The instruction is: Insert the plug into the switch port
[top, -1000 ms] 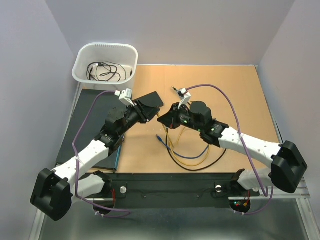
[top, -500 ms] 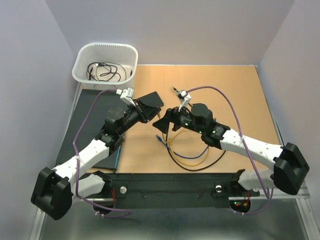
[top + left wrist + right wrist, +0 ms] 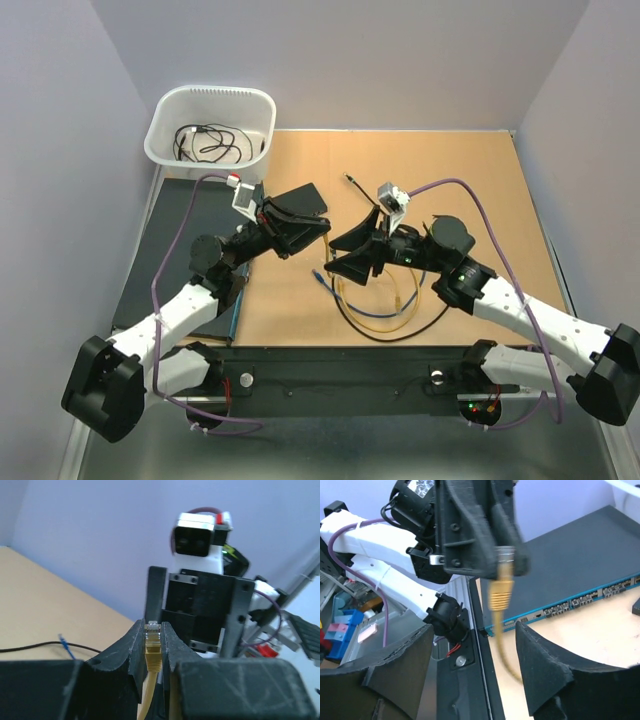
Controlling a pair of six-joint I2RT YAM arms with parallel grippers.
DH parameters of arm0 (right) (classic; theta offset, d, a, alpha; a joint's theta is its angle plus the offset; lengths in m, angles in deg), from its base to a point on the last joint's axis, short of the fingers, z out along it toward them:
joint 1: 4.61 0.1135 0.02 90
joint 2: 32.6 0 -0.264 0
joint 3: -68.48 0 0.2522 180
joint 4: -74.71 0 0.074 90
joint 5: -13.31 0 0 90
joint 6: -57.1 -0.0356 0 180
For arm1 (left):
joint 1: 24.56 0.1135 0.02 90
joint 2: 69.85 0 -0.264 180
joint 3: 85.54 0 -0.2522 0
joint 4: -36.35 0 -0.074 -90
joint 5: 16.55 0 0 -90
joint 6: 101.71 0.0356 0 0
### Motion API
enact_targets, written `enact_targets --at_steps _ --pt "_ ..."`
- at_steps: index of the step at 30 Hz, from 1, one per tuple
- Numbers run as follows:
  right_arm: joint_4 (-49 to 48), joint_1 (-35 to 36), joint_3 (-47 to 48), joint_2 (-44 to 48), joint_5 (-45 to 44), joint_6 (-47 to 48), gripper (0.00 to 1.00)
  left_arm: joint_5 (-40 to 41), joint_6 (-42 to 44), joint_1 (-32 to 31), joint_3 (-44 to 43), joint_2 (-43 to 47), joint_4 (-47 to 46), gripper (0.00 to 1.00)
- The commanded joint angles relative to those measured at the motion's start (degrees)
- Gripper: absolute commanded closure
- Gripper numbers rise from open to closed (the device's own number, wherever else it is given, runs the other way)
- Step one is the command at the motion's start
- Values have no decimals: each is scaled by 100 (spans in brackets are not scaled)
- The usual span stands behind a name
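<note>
A yellow plug stands upright with its clear tip up, pinched between the fingers of my left gripper, which is shut on it. Its yellow cable hangs down from it. The right wrist view shows the same plug under the left gripper, above and ahead of my open right gripper, which holds nothing. From above, the left gripper and right gripper face each other over the board's middle. The small black box lies just behind the left gripper; the switch is the wide flat dark unit, its ports along its blue front.
A white bin holding black cables stands at the back left. A wide flat dark unit with a blue ported front lies along the left. Loose yellow, blue and black cables lie on the board near the front.
My right gripper has opened, let go and drawn back to the right. The left gripper has turned its wrist and now holds the yellow plug alone.
</note>
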Motion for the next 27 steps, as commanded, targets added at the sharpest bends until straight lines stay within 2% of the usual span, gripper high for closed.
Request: enact_targets --at_steps 1,5,10,27 --pt "-420 -119 -81 182 251 -86 31 -765 -1096 0 189 -122 -3032 100" --pt "-525 -207 -116 367 84 -121 36 -915 -1617 0 277 -368 -3941 100" --pt "-745 -234 -81 298 92 -287 43 -916 -1671 0 295 -386 -4048 100" --pt "-1141 -234 -266 -72 285 -631 56 -705 -933 -8 260 387 -2783 100"
